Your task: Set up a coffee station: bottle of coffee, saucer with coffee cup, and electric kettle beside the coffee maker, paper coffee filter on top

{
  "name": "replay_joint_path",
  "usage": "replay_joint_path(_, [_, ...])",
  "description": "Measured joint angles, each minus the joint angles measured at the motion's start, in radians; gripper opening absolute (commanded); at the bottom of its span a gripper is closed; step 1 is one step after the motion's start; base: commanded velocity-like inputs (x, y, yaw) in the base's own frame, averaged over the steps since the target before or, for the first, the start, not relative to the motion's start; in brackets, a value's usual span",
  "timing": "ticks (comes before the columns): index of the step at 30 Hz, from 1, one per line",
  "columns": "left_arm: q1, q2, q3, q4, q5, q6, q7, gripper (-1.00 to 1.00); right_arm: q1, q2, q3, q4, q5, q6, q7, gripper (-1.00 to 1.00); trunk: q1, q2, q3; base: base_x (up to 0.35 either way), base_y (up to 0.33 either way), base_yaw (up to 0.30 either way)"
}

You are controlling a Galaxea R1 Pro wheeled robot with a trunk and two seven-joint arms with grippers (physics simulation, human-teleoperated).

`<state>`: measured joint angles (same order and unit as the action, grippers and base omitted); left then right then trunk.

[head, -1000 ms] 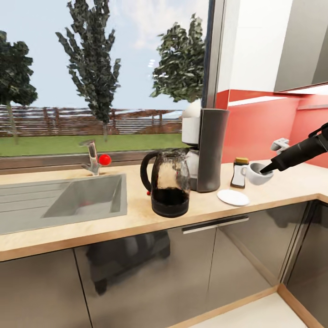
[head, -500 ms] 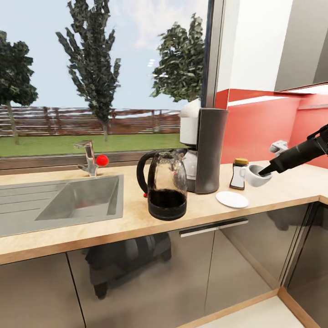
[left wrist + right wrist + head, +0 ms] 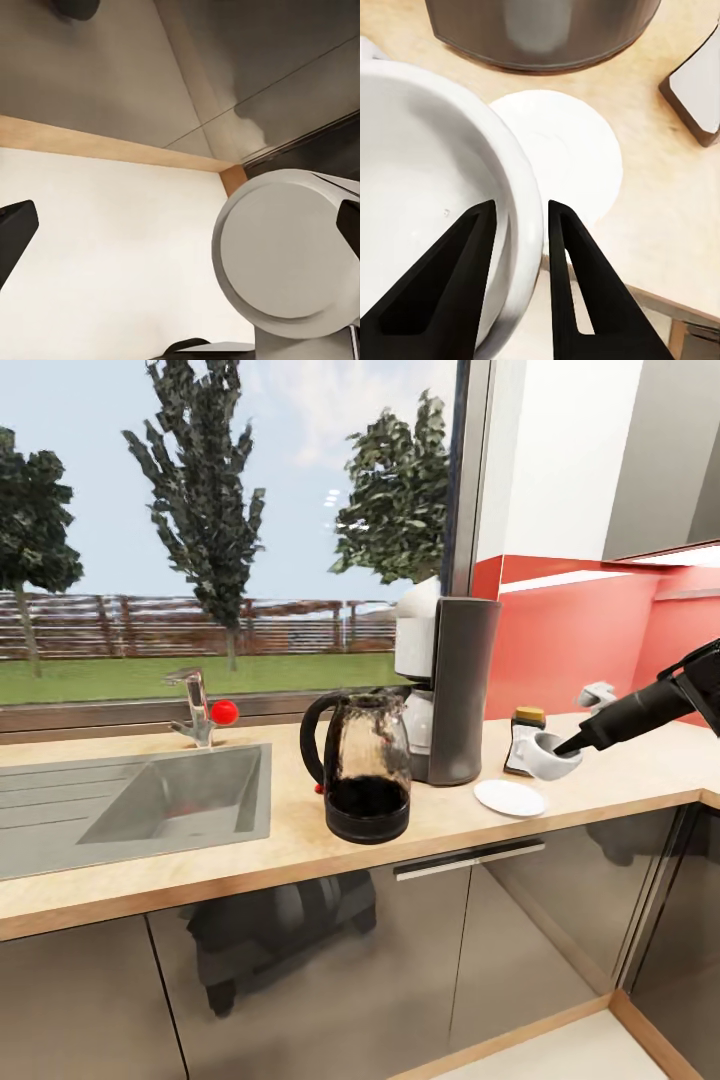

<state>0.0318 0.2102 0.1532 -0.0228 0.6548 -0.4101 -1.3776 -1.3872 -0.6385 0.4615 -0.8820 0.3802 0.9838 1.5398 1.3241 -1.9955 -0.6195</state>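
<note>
Beige kitchen countertop (image 3: 300, 840) (red backsplash (image 3: 570, 640) behind), right gripper (image 3: 517, 225) fingers pinching coffee cup (image 3: 545, 755) rim, left's state indiscernible

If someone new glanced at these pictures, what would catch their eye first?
Probably the right gripper pinching the rim of the coffee cup, held tilted up behind and to the right of the saucer. Then the electric kettle in front of the tall coffee maker on the kitchen countertop.

Between the right gripper's (image 3: 514, 266) black fingers (image 3: 574, 277) we see only part of the small white rounded coffee cup (image 3: 427, 202); the picture edge cuts off the rest. Beyond the fingertips, the small dark bottle with a yellow-gold cap (image 3: 522, 738) sits half hidden behind that cup, its label too small to read. The left gripper's fingers (image 3: 13, 232) are cut by the frame edges, so we cannot tell their spread.
</note>
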Motion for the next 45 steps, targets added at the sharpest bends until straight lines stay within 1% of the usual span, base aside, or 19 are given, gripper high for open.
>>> replay_joint_path(4, [0.000, 0.000, 0.000, 0.000, 0.000, 0.000, 0.000, 1.00, 0.001, 0.025, 0.000, 0.009, 0.000, -0.001, 0.000, -1.00, 0.000, 0.000, 0.000, 0.000, 0.000, 0.000])
replay_joint_path(5, [0.000, 0.000, 0.000, 0.000, 0.000, 0.000, 0.000, 1.00, 0.001, 0.036, 0.000, 0.010, -0.001, -0.001, 0.000, -1.00, 0.000, 0.000, 0.000, 0.000, 0.000, 0.000])
replay_joint_path(9, [0.000, 0.000, 0.000, 0.000, 0.000, 0.000, 0.000, 1.00, 0.002, 0.064, 0.001, 0.013, -0.001, -0.002, 0.000, -1.00, 0.000, 0.000, 0.000, 0.053, -0.028, 0.000])
replay_joint_path(15, [0.000, 0.000, 0.000, 0.000, 0.000, 0.000, -0.001, 1.00, 0.002, 0.086, 0.002, 0.038, 0.000, -0.002, -0.001, -1.00, 0.000, 0.000, 0.000, 0.089, -0.056, 0.000])
replay_joint_path(18, [0.000, 0.000, 0.000, 0.000, 0.000, 0.000, -0.001, 1.00, 0.003, 0.091, 0.001, 0.057, 0.000, -0.004, -0.003, -1.00, 0.000, 0.000, 0.000, 0.014, -0.009, 0.000])
replay_joint_path(21, [0.000, 0.000, 0.000, 0.000, 0.000, 0.000, -0.001, 1.00, 0.018, 0.093, 0.001, 0.072, 0.000, -0.005, -0.008, -1.00, 0.000, 0.000, 0.000, 0.052, -0.014, 0.000])
replay_joint_path(41, [0.000, 0.000, 0.000, 0.000, 0.000, 0.002, 0.000, 1.00, 0.047, 0.093, 0.000, 0.078, 0.000, -0.006, -0.011, -1.00, 0.000, 0.000, 0.000, 0.052, -0.006, 0.000])
replay_joint_path(43, [0.000, 0.000, 0.000, 0.000, 0.000, 0.002, 0.000, 1.00, 0.047, 0.093, 0.000, 0.078, 0.001, -0.013, -0.011, -1.00, 0.000, 0.000, 0.000, 0.007, 0.000, 0.000])
replay_joint_path(45, [0.000, 0.000, 0.000, 0.000, 0.000, 0.002, 0.000, 1.00, 0.047, 0.093, 0.000, 0.083, 0.004, -0.052, -0.011, -1.00, 0.000, 0.000, 0.000, 0.122, -0.075, 0.000])
